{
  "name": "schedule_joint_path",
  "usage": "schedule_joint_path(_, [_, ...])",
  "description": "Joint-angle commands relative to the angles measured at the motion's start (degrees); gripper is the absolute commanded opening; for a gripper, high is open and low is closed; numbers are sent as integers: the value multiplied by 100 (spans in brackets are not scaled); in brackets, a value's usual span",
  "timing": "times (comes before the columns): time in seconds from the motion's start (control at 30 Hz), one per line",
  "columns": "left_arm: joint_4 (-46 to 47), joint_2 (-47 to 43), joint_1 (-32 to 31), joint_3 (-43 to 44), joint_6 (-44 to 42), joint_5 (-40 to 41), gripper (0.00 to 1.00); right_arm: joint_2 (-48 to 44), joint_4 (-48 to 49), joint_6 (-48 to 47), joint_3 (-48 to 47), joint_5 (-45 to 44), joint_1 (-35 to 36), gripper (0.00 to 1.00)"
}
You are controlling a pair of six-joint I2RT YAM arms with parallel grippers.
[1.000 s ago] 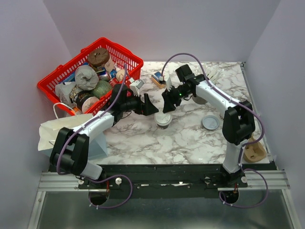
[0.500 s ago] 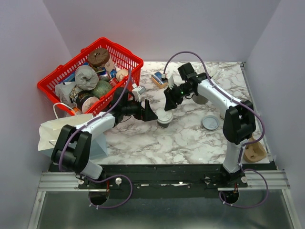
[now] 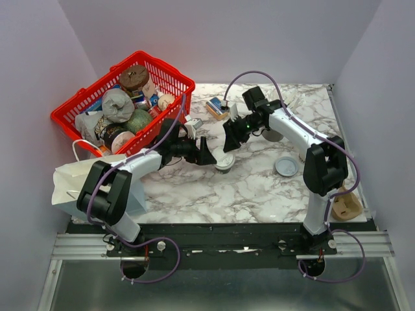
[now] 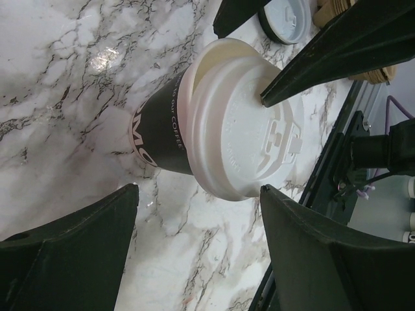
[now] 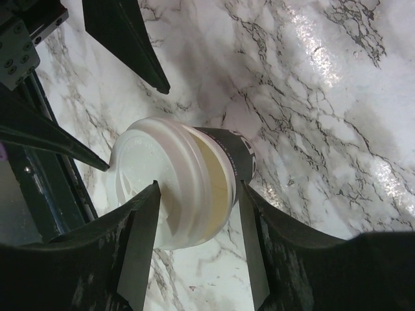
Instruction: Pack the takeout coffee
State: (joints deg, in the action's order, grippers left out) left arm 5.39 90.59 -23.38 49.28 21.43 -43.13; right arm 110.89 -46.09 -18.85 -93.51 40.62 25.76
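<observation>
The takeout coffee (image 3: 225, 162), a dark brown cup with a white lid, stands on the marble table (image 3: 259, 194) near the middle. In both wrist views the lid (image 5: 162, 188) sits askew, with the cream rim showing beside it. My left gripper (image 3: 206, 155) is open just left of the cup. In the left wrist view (image 4: 198, 194) the cup (image 4: 162, 136) lies just beyond its fingertips. My right gripper (image 3: 230, 139) is open above the cup. In the right wrist view (image 5: 199, 188) its fingers straddle the lid, and one fingertip (image 4: 267, 100) rests on the lid's top.
A red basket (image 3: 170, 70) full of several items stands at the back left. A white paper bag (image 3: 81, 181) lies at the left front edge. A loose grey-white lid disc (image 3: 286, 166) lies to the right, and it also shows in the left wrist view (image 4: 285, 19). A small wooden item (image 3: 217, 107) sits at the right front edge.
My left gripper has moved down at the cup's left side. My right gripper has stayed almost still over the cup. The cup has barely moved.
</observation>
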Motion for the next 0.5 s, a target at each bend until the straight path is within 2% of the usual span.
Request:
schedule_joint_path(0.0, [15,134,-35,170,-69,-81,82,47,65,145,62,165,-36,62])
schedule_joint_path(0.47, [15,407,-44,442,-25,-81,79,29,73,540,184,649,-97,66])
